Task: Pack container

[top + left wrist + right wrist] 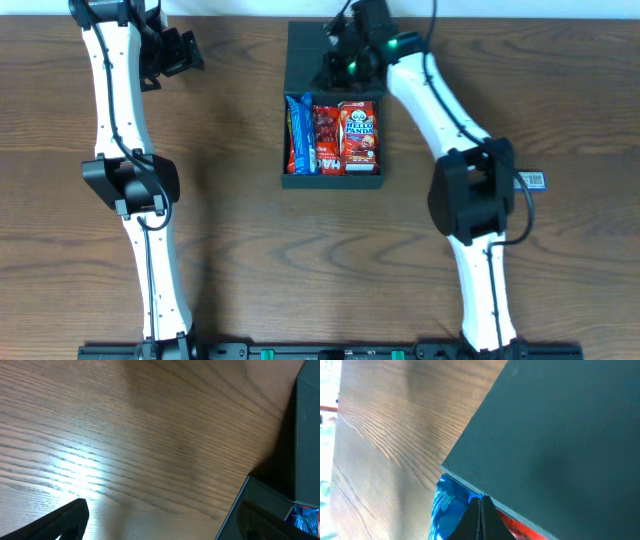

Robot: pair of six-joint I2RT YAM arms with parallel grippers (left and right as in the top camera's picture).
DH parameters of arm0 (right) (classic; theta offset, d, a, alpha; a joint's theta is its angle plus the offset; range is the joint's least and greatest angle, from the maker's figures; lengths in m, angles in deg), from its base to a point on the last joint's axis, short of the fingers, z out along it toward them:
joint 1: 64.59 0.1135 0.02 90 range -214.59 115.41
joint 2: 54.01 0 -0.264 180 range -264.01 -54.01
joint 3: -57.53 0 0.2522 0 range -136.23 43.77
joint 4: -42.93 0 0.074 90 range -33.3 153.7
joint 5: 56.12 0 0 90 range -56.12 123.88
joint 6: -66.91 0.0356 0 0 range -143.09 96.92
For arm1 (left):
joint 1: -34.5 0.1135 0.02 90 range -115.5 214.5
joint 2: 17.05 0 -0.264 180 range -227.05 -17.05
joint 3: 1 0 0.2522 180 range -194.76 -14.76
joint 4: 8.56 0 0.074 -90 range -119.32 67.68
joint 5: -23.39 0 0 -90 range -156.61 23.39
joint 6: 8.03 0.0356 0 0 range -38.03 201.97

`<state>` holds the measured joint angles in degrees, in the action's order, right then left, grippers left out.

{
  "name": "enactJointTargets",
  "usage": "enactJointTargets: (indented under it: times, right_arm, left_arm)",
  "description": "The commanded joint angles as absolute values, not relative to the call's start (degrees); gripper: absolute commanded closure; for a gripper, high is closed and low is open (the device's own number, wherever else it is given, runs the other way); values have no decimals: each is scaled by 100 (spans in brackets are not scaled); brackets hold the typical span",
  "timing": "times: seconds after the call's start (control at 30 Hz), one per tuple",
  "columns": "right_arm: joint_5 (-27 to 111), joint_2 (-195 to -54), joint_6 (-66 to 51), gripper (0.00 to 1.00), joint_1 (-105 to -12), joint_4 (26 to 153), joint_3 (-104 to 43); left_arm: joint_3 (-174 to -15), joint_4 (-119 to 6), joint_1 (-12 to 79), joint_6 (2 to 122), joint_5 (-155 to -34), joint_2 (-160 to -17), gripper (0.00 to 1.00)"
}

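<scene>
The dark greenish-black container [333, 182] sits at the table's back centre. It holds a blue packet [299, 133], a red packet [326, 135] and a Hello Panda box [360, 130]. Its flap lid [305, 50] is folded back at the far side. My right gripper [340, 62] is shut, with its tips [481, 498] at the hinge edge of the lid [560, 435], above the blue packet [447, 505]. My left gripper [175, 55] is open and empty over bare wood [165, 530], left of the container [250, 505].
A wooden table [230, 250] lies all round the container. A small blue-and-white item lies beside the right arm. The table's back edge runs just behind the lid.
</scene>
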<state>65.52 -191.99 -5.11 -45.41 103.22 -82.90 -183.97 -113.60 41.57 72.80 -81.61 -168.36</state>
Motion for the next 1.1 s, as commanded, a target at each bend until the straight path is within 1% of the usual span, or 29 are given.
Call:
enactJointTargets:
  times: [0.0,0.07,0.2,0.37,0.5,0.87,1.07]
  right_arm:
    - [6626,-18794,-935,99,-4567,10529,-8470]
    - [6628,-18794,-1055,99,-4556,10811,-8470]
    - [6862,-18775,-1750,98,-4543,11718,-8470]
    - [6858,-18775,-2688,99,-4484,13213,-8470]
    - [6862,-18775,-3160,99,-4344,13731,-8470]
    - [7900,-18818,-3916,99,-3992,13701,-8271]
    - [7913,-18818,-4008,99,-3942,13498,-7755]
  left_arm:
    - [-18519,-11374,4151,7188,-8150,-16777,5]
    - [-18519,-11382,4144,7136,-8159,-16777,5]
    - [-18519,-11382,4081,7125,-8159,-16777,5]
    - [-18517,-11336,3969,7125,-8152,-16777,5]
    - [-18517,-11332,3917,7099,-8150,-16777,5]
    - [-18517,-11334,3884,7016,-8148,-16777,5]
    - [-18517,-11336,3884,7018,-8148,-16777,5]
